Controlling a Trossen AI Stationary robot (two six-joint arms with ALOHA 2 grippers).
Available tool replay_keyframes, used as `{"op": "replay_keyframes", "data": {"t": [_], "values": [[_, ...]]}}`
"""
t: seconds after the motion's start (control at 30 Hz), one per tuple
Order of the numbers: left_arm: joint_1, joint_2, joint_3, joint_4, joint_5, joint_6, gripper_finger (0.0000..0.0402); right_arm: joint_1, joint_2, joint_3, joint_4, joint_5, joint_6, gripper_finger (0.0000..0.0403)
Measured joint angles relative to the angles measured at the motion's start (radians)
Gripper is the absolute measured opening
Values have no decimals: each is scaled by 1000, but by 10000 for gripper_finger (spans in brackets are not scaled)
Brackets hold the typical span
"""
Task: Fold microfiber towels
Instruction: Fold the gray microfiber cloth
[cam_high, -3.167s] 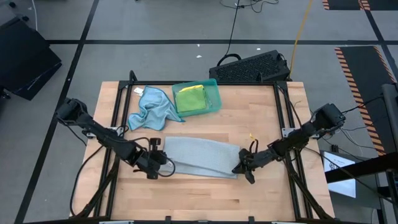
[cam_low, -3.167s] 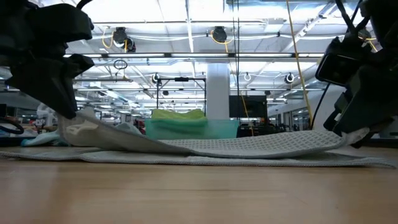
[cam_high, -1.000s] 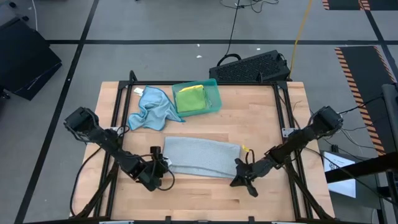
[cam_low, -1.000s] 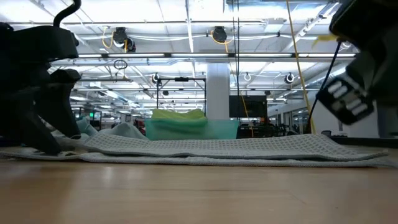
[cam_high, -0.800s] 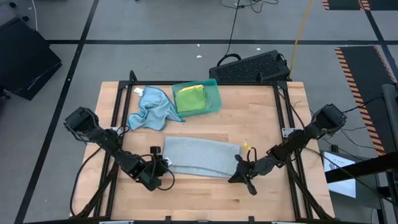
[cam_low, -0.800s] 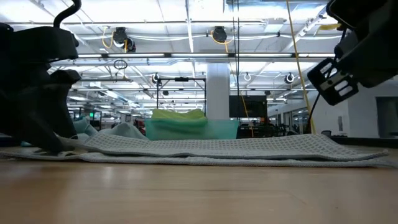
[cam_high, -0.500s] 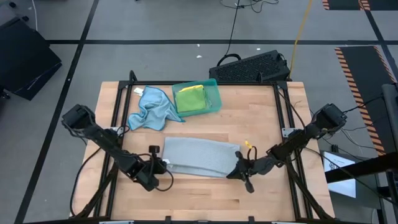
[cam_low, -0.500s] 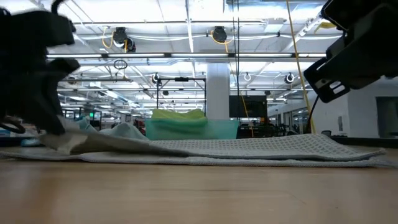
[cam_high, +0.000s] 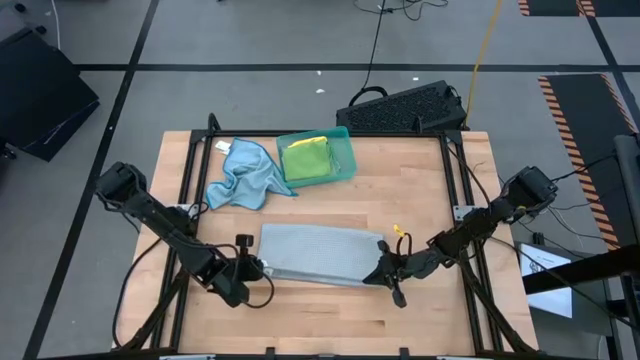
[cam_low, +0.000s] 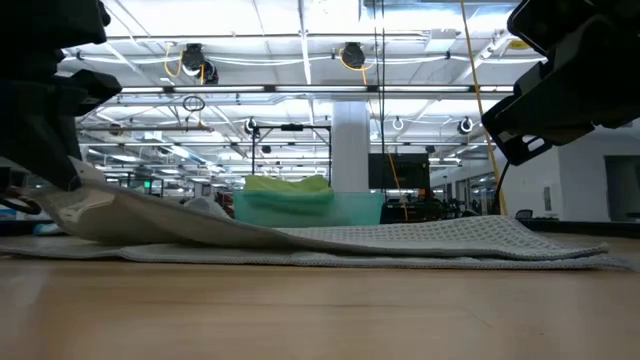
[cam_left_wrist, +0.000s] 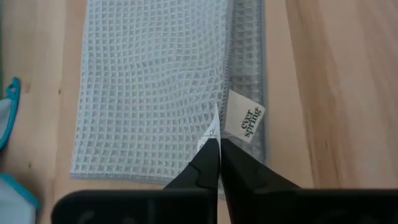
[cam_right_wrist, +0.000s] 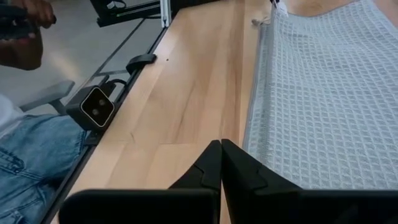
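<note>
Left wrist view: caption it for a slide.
Left end effector shut on corner of grey waffle-weave microfiber towel, beside its white tag.

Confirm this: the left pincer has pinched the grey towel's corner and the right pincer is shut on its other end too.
Not quite. The left pincer does pinch the grey towel corner, but the right pincer is shut on nothing, beside the towel's edge, as the right wrist view shows.

Wooden table (cam_high: 420, 190) with grey towel (cam_high: 318, 252), crumpled light blue towel (cam_high: 240, 172), teal tray (cam_high: 344, 152).
</note>
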Motion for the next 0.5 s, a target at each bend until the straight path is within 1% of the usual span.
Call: {"op": "replay_keyframes", "data": {"t": [0.1,0.17,0.3,0.37,0.43,0.5], "values": [[-3,0,0,3,1,-24,16,0,0,0,-8,1,-4,0],[-3,0,0,16,16,-28,28,0,0,0,-14,25,-6,0],[-2,0,0,64,76,-22,81,-2,0,0,-14,112,-10,0],[-3,-1,0,83,83,-6,110,-10,0,0,-13,158,-13,0],[2,-1,0,106,72,31,135,-26,0,0,-10,193,-14,0],[13,-2,0,118,21,68,151,-50,2,0,7,224,-16,0]]}}
